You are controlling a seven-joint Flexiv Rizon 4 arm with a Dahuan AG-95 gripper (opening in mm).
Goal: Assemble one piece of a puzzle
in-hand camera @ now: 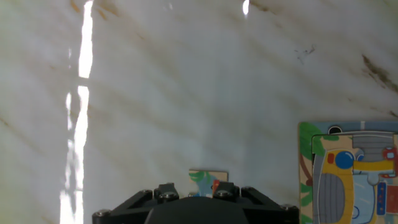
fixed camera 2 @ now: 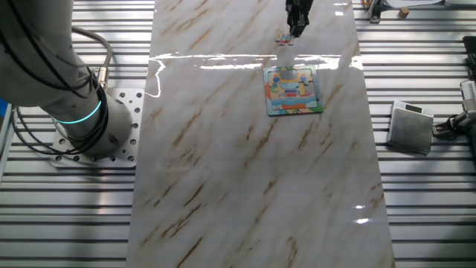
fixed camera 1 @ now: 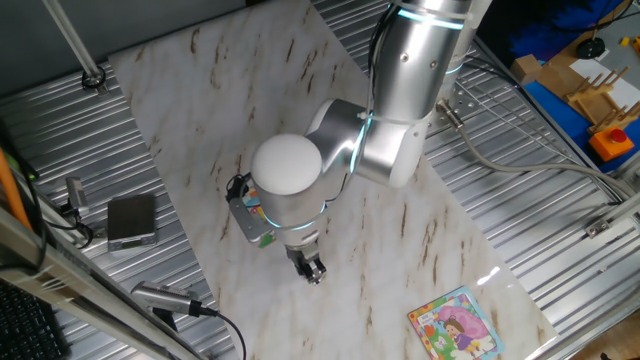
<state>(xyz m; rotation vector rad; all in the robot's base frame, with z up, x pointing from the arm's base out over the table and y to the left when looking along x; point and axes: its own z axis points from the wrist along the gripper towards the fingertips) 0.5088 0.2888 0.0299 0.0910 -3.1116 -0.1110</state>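
The piece point(fixed camera 2: 285, 39) is a tiny mottled jigsaw piece at the far end of the marble table, apart from the puzzle. The puzzle point(fixed camera 2: 293, 91) is a small square board with a teal, green and orange border, lying flat. My gripper point(fixed camera 2: 295, 31) is low over the table with its fingers open above the piece. In the hand view the piece point(in-hand camera: 208, 179) shows just above my gripper's dark body point(in-hand camera: 193, 208), and the puzzle point(in-hand camera: 348, 177) lies to the right, cut by the frame edge. In one fixed view my gripper point(fixed camera 1: 313, 270) is visible, while the arm hides the piece and the puzzle.
A second square puzzle with a pink-dressed girl point(fixed camera 1: 455, 325) lies near the table's corner. A grey box point(fixed camera 2: 411, 126) sits on the metal slats beside the table. The arm's base point(fixed camera 2: 82, 119) stands on the other side. Bright glare strips cross the marble.
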